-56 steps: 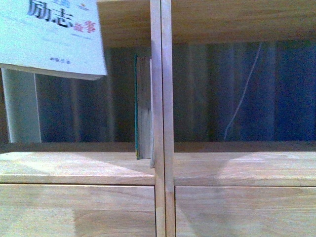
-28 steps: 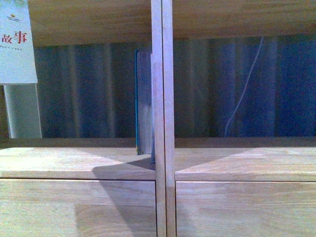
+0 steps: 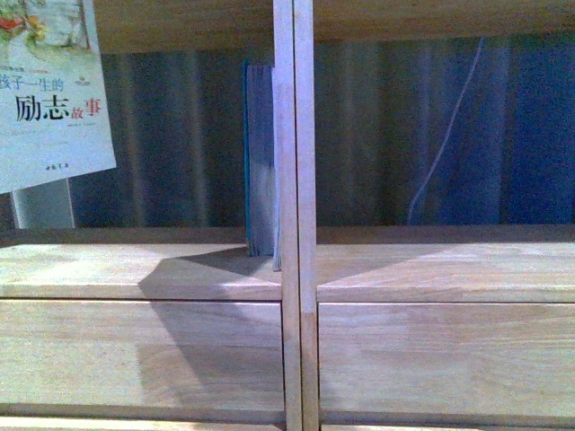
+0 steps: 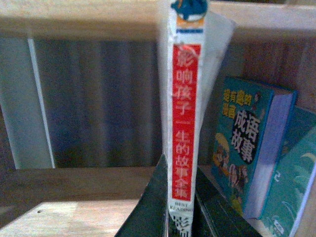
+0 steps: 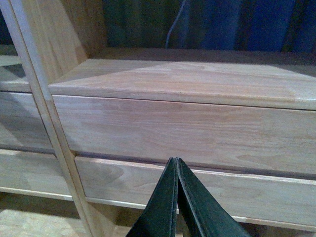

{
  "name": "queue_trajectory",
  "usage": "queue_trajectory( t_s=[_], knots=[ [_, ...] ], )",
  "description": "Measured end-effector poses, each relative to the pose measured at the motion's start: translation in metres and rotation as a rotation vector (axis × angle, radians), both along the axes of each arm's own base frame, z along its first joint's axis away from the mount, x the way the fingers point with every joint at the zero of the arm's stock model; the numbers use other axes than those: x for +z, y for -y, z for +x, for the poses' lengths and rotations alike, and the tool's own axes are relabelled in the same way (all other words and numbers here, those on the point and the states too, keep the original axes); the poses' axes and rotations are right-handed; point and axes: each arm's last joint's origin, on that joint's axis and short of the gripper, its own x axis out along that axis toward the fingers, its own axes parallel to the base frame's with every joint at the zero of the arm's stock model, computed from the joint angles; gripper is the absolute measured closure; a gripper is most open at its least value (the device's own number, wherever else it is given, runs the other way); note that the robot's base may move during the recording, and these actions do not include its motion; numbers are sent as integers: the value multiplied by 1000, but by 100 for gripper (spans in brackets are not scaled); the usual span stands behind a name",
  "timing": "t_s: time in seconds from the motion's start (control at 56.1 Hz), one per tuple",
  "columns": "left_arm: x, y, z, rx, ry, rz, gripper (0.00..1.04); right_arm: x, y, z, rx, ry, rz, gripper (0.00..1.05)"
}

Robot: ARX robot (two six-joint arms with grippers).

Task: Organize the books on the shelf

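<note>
In the front view, the paperback is cropped.

The paperback is cut off at its end far from the left pincer, and its spine's near end runs out of the picture between the fingers. Beyond the teal book from the pincer, a second teal cover is cut by the edge, its print blurred.

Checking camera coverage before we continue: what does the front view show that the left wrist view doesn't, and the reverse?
Front only: the thin pale paperback's illustrated cover, the light-wood bookcase's double upright, its plain drawer fronts, a white cable. Left wrist only: the left gripper clamping that paperback's red-topped spine, and a second teal cover. Both: the paperback, the thicker teal-covered book, the shelf board.
</note>
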Motion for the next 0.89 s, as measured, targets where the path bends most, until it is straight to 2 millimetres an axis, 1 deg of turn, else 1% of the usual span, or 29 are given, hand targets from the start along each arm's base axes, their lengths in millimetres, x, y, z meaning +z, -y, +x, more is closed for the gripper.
queue_trajectory(
  t_s=[0.071,0.143,0.232,0.374,0.66,0.784,0.891],
  knots=[
    [-7,7,13,-5,-21,4,98,-4,0,-2,0,1,0,102],
    [-19,19,29,-7,-53,15,98,-8,0,-5,0,2,0,102],
    [-29,29,42,-15,-78,18,98,-12,0,-7,-2,1,0,102],
    [-37,46,61,-19,-93,34,98,-16,0,-11,-2,5,0,102],
    [-35,68,97,8,-74,77,98,-24,0,-16,-2,2,0,102],
    [-35,78,119,25,-80,89,98,-29,0,-19,-2,16,0,102],
    [-37,83,129,35,-86,93,98,-31,0,-23,-1,7,-1,102]
  ],
)
